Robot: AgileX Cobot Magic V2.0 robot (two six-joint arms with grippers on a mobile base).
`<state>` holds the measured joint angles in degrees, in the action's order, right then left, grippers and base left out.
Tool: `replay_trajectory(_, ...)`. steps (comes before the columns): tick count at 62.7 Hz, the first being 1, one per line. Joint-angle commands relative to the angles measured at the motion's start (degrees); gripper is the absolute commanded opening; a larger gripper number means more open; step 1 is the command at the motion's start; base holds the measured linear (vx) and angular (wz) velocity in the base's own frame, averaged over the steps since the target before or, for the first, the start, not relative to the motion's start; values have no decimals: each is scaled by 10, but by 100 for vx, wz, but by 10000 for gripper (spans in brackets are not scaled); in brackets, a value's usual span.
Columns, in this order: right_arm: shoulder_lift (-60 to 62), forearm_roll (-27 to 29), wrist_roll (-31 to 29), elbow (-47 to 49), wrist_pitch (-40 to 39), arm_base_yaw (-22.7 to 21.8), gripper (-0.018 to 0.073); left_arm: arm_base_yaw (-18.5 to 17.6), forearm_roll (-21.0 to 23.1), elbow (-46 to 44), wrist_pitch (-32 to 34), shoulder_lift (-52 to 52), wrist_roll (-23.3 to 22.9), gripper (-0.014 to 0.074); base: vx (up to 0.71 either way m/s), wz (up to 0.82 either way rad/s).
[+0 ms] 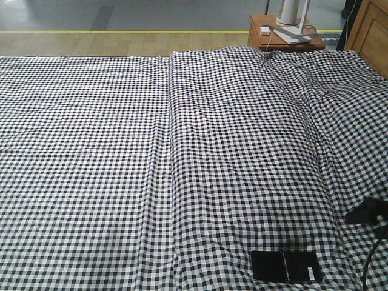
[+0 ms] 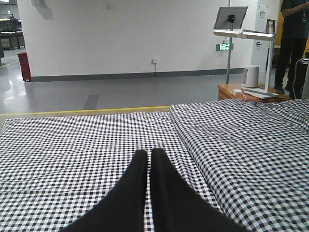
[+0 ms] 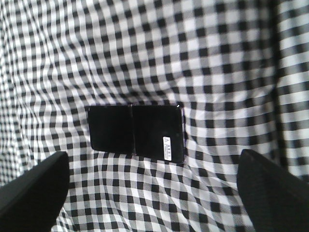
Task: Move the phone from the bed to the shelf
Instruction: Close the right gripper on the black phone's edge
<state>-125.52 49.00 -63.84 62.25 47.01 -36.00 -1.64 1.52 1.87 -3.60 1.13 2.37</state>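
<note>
The phone (image 1: 285,265) is a glossy black slab lying flat on the black-and-white checked bed (image 1: 182,151), near its front right corner. In the right wrist view the phone (image 3: 135,133) shows a white sticker at its right end and a line across its middle. My right gripper (image 3: 153,162) hangs open above the cloth, its two black fingers (image 3: 34,191) wide apart, with the phone just beyond the tips and nothing between them. My left gripper (image 2: 147,153) is shut and empty, held level and pointing across the bed (image 2: 87,145) from its front. The shelf is out of view.
A reddish-brown side table (image 1: 282,37) with a white lamp base (image 1: 290,18) stands past the bed's far right corner. Light-wood panelled furniture (image 1: 373,30) sits at the far right. A raised fold (image 1: 171,121) runs down the cloth. A person (image 2: 292,43) stands by the table.
</note>
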Motion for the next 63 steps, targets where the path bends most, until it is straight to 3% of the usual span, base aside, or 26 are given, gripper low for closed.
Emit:
replay_trajectory(1, -16, 44, -54, 11, 23, -3, 651, -3, 6, -14, 40, 4, -5, 1, 0, 0)
replay_trajectory(27, -175, 164, -192, 14, 73, -3, 640, -3, 6, -14, 40, 4, -5, 1, 0, 0)
replay_trajectory(43, -243, 177, -187, 68, 133, -2, 631, -3, 6, -14, 40, 4, -5, 1, 0, 0)
replay_trajectory(63, -287, 172, -179, 110, 143, -2, 622, -3, 6, -14, 40, 4, -5, 1, 0, 0)
